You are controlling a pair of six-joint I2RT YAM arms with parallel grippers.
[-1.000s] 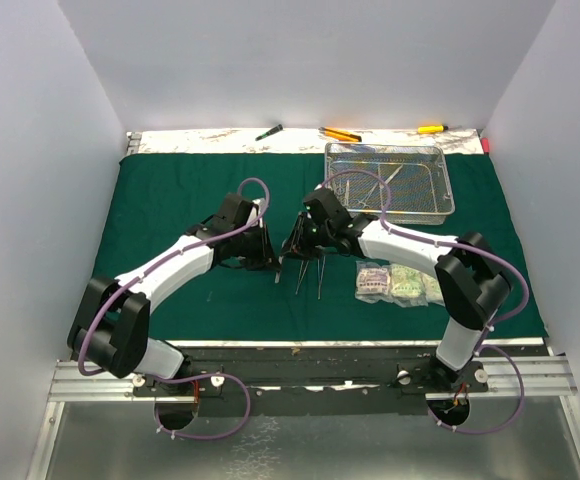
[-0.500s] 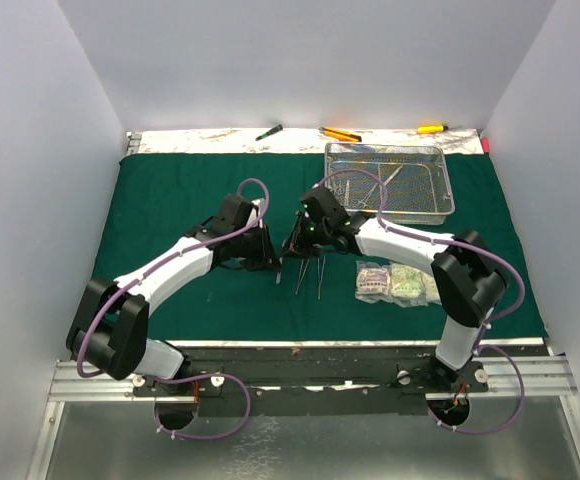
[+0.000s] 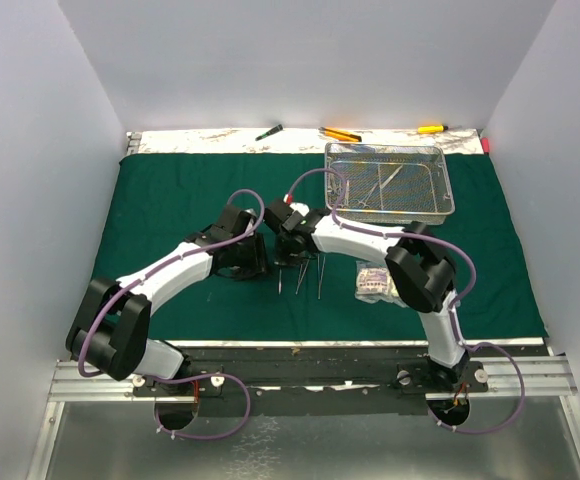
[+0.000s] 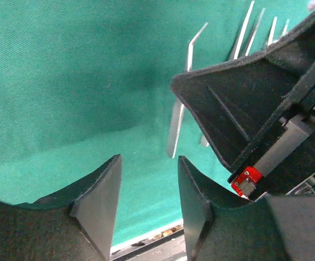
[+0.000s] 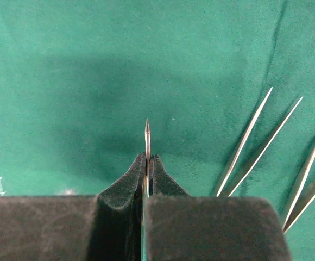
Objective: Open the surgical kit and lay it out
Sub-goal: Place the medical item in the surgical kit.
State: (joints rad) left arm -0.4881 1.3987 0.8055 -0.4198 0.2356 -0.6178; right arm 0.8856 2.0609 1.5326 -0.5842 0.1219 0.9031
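Observation:
The dark green cloth [image 3: 170, 200] of the surgical kit lies spread flat. The silver mesh tray [image 3: 444, 182] stands at its back right with steel instruments inside. Clear packets [image 3: 374, 281] lie in front of it. My right gripper [image 5: 147, 160] is shut on thin steel tweezers [image 5: 147, 130], whose tip points out past the pads, just above the cloth. More tweezers [image 5: 249, 144] lie to its right. My left gripper [image 4: 149, 163] is open and empty over the cloth, close beside the right gripper [image 3: 290, 245]. A tweezers [image 4: 182, 103] lies ahead of it.
A green-handled tool [image 3: 269, 132], an orange one [image 3: 340, 133] and a yellow one [image 3: 431, 128] lie on the bare strip behind the cloth. White walls close in on three sides. The cloth's front edge [image 4: 146, 239] shows just below my left gripper.
My left gripper has opened and let go. The right gripper has shut on the tweezers and come lower, its arm now reaching across the middle.

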